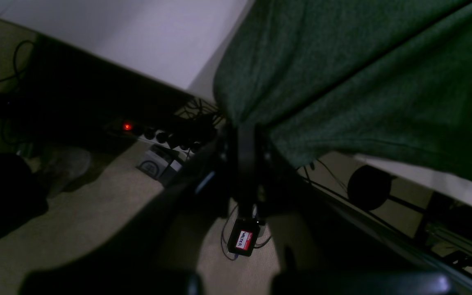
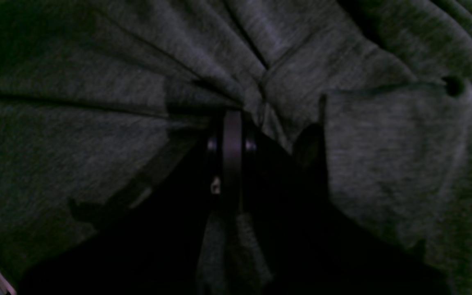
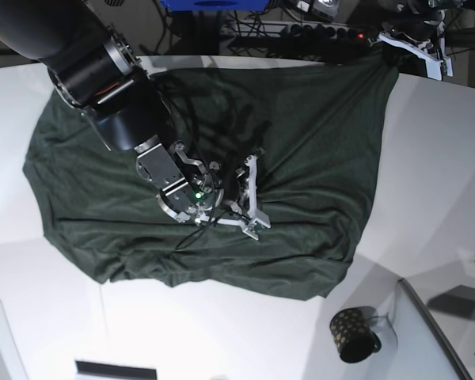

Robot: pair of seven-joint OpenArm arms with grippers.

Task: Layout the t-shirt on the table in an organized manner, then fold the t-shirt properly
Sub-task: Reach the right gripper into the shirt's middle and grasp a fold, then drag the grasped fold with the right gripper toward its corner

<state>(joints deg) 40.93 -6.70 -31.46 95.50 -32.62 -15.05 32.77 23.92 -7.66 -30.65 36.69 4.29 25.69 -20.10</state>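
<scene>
Fingers: right gripper [image 3: 249,192] pinched on a bunch of the t-shirt [image 3: 301,142] mid-cloth; left gripper [image 1: 247,128] clamped on its far corner
T-shirt: spread, wrinkled, on the tabletop [image 3: 427,166]
Advice: cloth to be drawn taut and flat
Hidden: collar and sleeves not made out

left arm: reaches to the far edge of the table [image 3: 459,158]
left gripper [image 1: 246,127]: closed tight, pinching the shirt [image 3: 301,142] corner
right arm: stretched out over the middle of the shirt
right gripper [image 2: 232,116]: closed tight, pinching a bunch of shirt
</scene>
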